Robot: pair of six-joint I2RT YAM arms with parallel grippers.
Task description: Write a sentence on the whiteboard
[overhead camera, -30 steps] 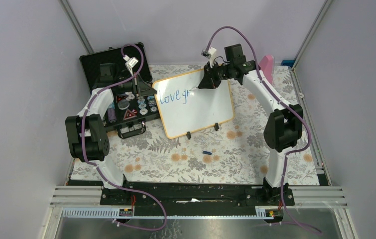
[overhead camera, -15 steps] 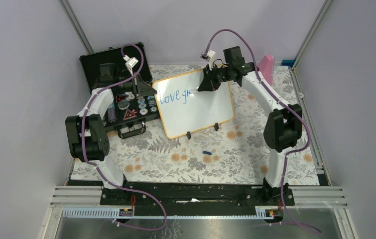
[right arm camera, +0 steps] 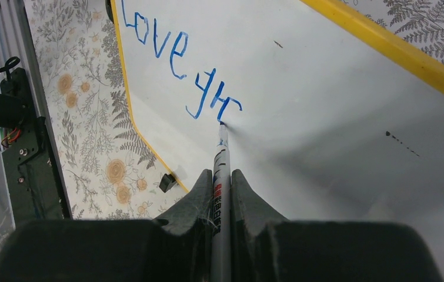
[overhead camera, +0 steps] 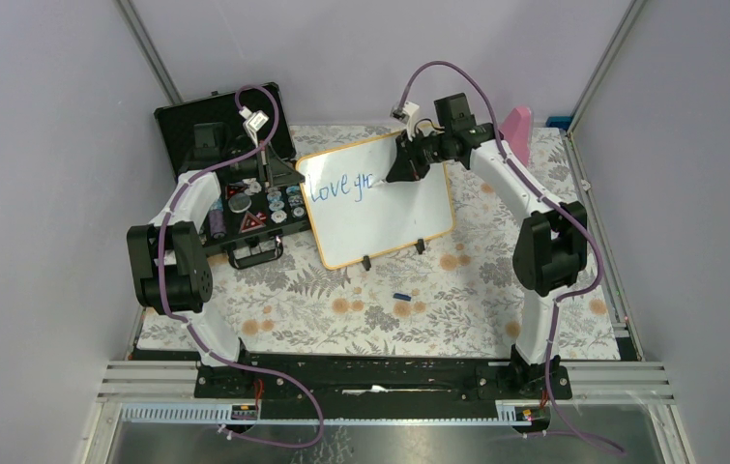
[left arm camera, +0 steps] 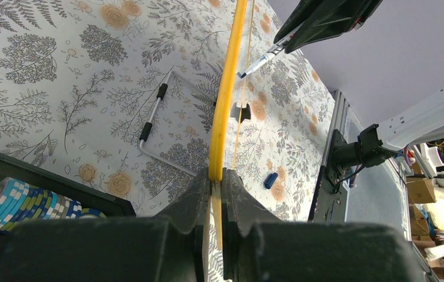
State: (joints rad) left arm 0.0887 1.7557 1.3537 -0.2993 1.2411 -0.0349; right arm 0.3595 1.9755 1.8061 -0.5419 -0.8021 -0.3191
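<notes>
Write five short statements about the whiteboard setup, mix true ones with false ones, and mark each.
1. The right gripper holds a marker with its tip at the whiteboard. True.
2. The writing reads "Love grows daily." False: only "Love gr" is there.
3. The left gripper is clamped on the board's yellow rim. True.
4. The writing is red. False: it is blue.
5. The small blue object lies on the whiteboard. False: it lies on the floral mat, in front of the board.
</notes>
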